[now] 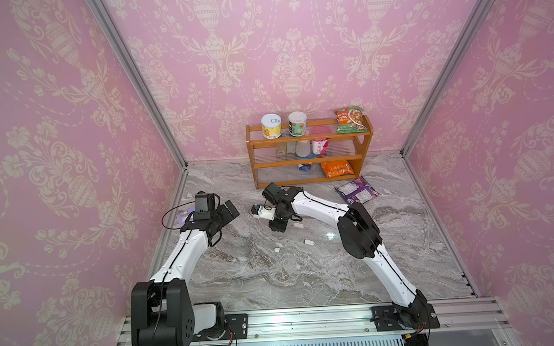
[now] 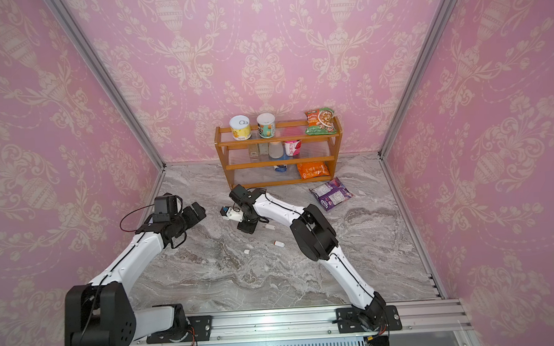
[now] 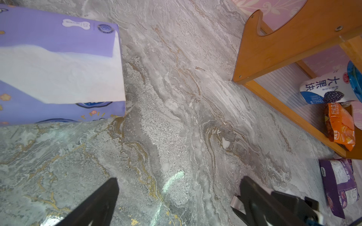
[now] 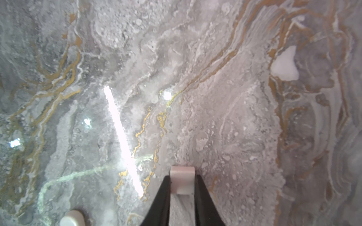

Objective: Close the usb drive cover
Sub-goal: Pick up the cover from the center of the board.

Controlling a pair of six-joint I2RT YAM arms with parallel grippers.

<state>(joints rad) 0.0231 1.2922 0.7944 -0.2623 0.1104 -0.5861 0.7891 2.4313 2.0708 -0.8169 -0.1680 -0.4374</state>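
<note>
Marble tabletop (image 4: 235, 117); white usb part (image 4: 182, 180) pinched between right fingers (image 4: 160, 201); left fingers (image 3: 98, 205) spread.

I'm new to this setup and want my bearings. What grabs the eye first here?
The pink patterned walls surround everything, with a wooden shelf of cans and snack bags at the back of the marble table. Near the middle, the right gripper is shut on a small white piece, while the left gripper hangs open near a purple tissue box.
</note>
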